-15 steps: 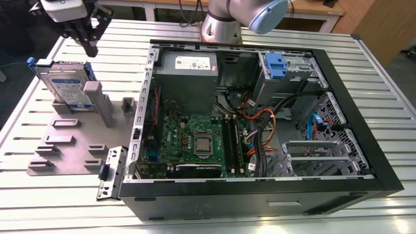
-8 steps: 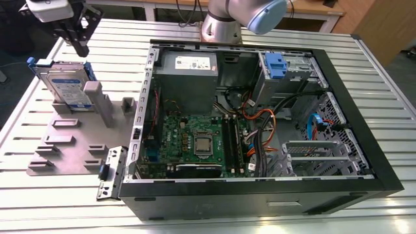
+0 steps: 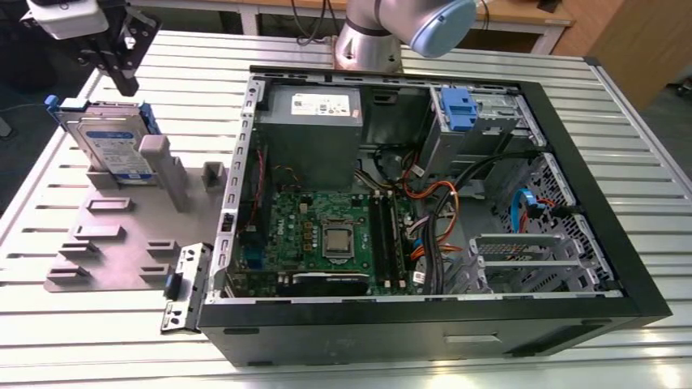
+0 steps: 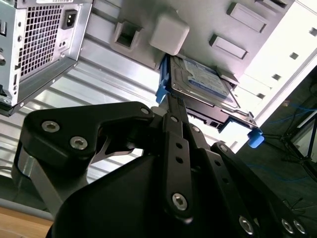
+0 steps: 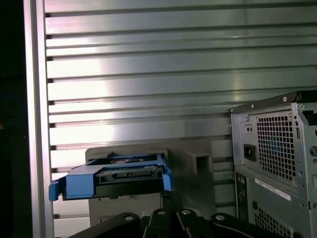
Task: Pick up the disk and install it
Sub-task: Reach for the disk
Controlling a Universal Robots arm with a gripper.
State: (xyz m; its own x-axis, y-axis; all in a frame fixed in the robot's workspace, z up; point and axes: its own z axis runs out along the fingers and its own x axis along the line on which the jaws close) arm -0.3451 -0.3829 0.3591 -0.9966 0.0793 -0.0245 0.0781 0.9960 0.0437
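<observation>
**Hidden or cropped.** The arm [image 3: 373, 36] is cut off by the upper edge of the exterior view, leaving its base column and 1 blue-grey joint in frame. The gripper [image 3: 119, 77], black below a white body that is itself cropped, hangs at that view's upper left. It is shut. It does not touch the disk [image 3: 112, 150] just beneath it. In the second wrist view the gripper's dark linkage covers the disk's near edge. In the exterior view a small grey stop hides part of the disk's lower end.

**Surface and room.** A slatted aluminium table [image 3: 627, 121] carries everything. Beyond it stand pale wooden furniture [image 3: 627, 40] and, at the exterior view's left, a dark floor [image 3: 22, 121].

**Objects, by size.** An open black computer case [image 3: 605, 243] lies on its side at the centre, with a green motherboard [image 3: 324, 235] and a grey power supply [image 3: 313, 105] inside. Its perforated rear panel [image 5: 277, 144] appears in both wrist views. A grey fixture plate [image 3: 119, 243] with raised stops lies on the table at the exterior view's left, just beside the case.

**Disk.** It stands on end in the fixture plate's far corner, well apart from the case's drive bays. Its long axis rises from the plate, leaning away from upright. The white-and-blue label face is turned toward the exterior camera, and blue rails frame the sides and upper end. 1 grey upright block [image 3: 160, 166] stands just beside it on the exterior view's right.
</observation>
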